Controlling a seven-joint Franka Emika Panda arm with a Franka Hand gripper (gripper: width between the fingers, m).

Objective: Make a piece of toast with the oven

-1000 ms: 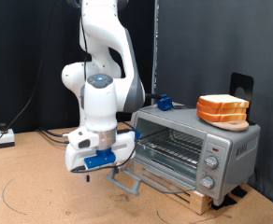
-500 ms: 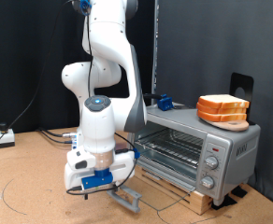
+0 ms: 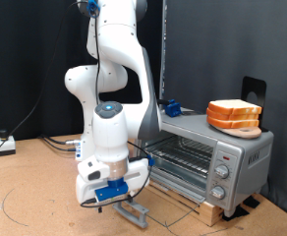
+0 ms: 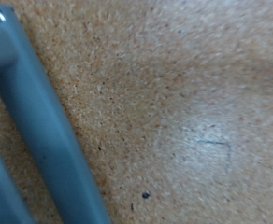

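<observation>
- One white Franka arm fills the centre-left of the exterior view, bent low over the cork-brown tabletop (image 3: 26,202).
- The boxy silver-grey toaster oven (image 3: 237,157) sits at right, its glass door dropped flat and wire rack exposed.
- The stack of cream, tan-crusted bread slices (image 3: 234,116) rests on the oven roof, well apart from the hand; I cannot pick out a single piece of toast.
- The grey bar door handle (image 4: 34,121) crosses the wrist view; in the exterior view it lies just beside the gripper (image 3: 112,194).
- The fingers are spread, and grasp nothing. Judging by the open door, grasping the handle cleanly matters most.
</observation>
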